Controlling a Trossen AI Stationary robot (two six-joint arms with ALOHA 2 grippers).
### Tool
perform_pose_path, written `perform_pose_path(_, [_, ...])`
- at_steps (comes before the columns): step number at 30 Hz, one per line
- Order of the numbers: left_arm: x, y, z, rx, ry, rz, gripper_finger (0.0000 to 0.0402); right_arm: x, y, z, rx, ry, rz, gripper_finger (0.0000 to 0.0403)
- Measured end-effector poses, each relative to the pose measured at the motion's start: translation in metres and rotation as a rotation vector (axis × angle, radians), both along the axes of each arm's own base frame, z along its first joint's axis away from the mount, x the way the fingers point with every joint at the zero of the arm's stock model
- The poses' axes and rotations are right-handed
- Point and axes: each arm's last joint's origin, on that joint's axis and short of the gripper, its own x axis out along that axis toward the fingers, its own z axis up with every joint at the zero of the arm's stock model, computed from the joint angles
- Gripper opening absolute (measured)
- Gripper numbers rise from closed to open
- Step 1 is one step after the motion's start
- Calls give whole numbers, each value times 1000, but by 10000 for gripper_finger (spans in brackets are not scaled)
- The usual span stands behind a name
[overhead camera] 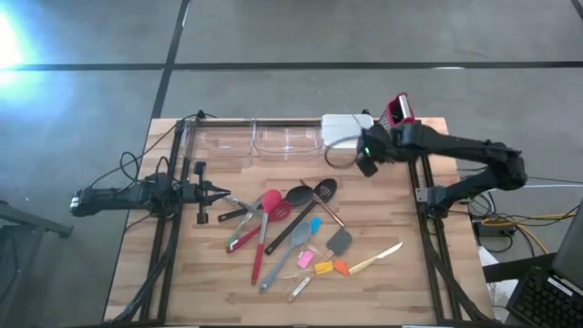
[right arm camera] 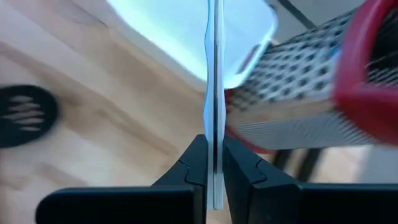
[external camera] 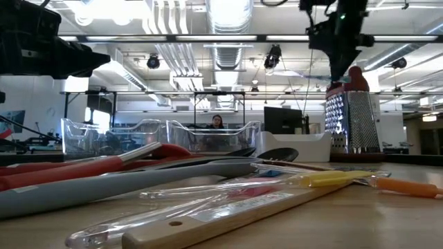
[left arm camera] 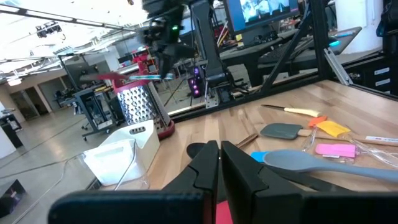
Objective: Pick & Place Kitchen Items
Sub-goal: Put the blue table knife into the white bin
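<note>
Kitchen items lie in a loose heap mid-table: a red spoon and slotted spoon, a black ladle (overhead camera: 299, 195), a black slotted spoon (overhead camera: 325, 189), a grey spatula (overhead camera: 340, 241), a yellow-handled knife (overhead camera: 378, 258) and small pink (overhead camera: 305, 260) and orange (overhead camera: 339, 268) scrapers. My right gripper (overhead camera: 364, 164) hangs high beside the white tub (overhead camera: 346, 128), shut on a thin, flat, pale-blue utensil (right arm camera: 214, 74). At the table's left edge my left gripper (overhead camera: 223, 191) points level toward the heap, shut and holding nothing. My right gripper pinches the thin pale-blue utensil between its two fingers, flat sides against the pads (right arm camera: 214, 134). The wrist view shows it edge-on, running straight out past the fingertips. The fingers slant down from above. The utensil is lifted clear of the table, above the white tub's near corner.
A steel box grater with a red top (overhead camera: 398, 111) stands upright at the far right, close behind my right gripper. Two clear tubs (overhead camera: 219, 141) (overhead camera: 287, 138) line the far edge left of the white tub. Bare wood lies along the near edge.
</note>
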Motion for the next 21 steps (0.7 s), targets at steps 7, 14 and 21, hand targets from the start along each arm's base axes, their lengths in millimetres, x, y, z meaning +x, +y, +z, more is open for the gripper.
perform_pose_path(7, [0, 0, 0, 0, 0, 0, 23, 18, -43, -5, 84, 287, 104, 18])
perform_pose_path(14, [0, 0, 0, 0, 0, 0, 23, 28, -73, -19, 166, 414, 161, 18])
perform_pose_path(21, [0, 0, 0, 0, 0, 0, 23, 34, -96, -36, 278, 416, 119, 18])
